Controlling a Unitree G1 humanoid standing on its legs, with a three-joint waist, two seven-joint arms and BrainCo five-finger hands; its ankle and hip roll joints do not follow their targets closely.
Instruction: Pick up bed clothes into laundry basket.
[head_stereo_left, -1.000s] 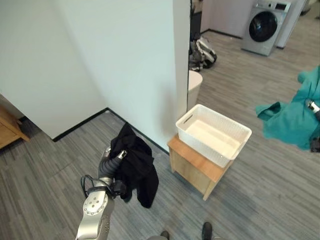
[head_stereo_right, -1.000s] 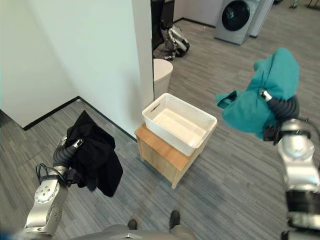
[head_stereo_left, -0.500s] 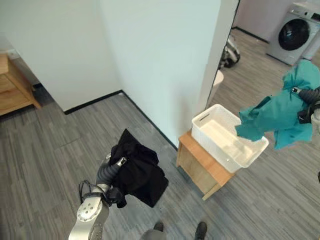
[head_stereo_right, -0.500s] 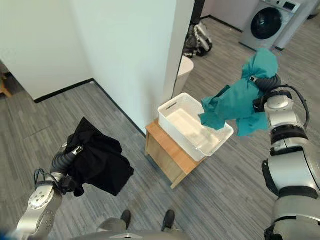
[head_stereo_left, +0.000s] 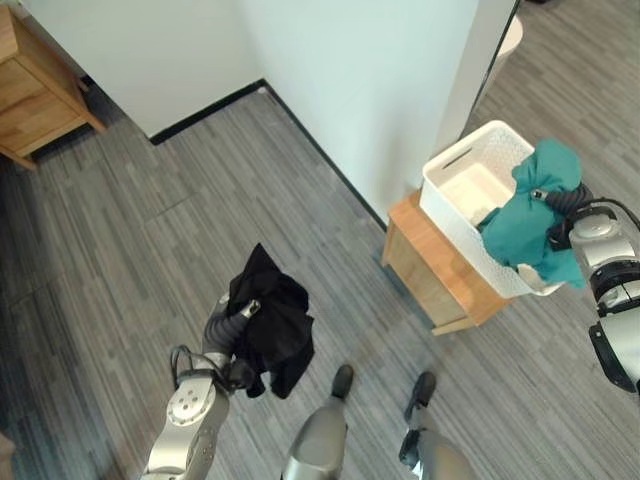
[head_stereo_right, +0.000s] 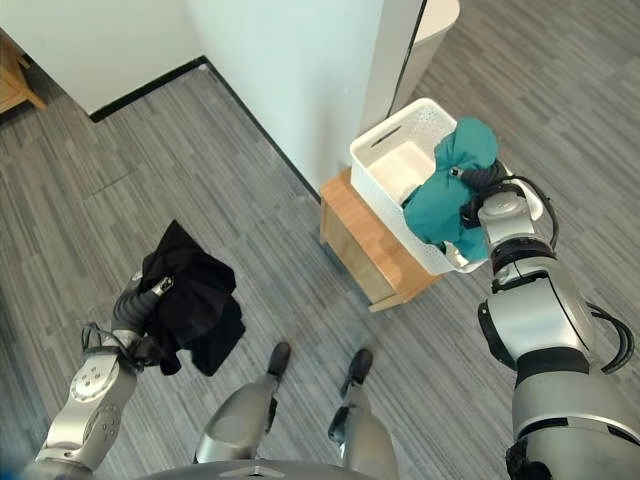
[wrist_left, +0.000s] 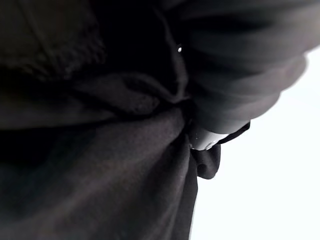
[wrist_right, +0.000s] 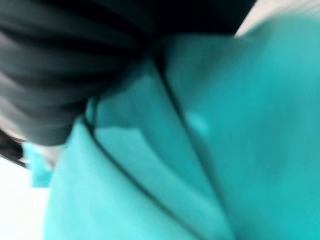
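Teal garment (head_stereo_right: 447, 197) hangs over the white laundry basket (head_stereo_right: 392, 156) at two o'clock, wrapped around the right hand (head_stereo_right: 468, 177); its grip I cannot tell. Black garment (head_stereo_left: 268, 322) at eight o'clock, bunched on the left hand (head_stereo_left: 240, 312), awaits its turn.

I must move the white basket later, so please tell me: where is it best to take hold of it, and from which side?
Probably by the slot handle in the end wall of the white basket, the end nearest the white wall; come from that side. The opposite end is covered by the teal garment draped over the rim, where the right hand is.
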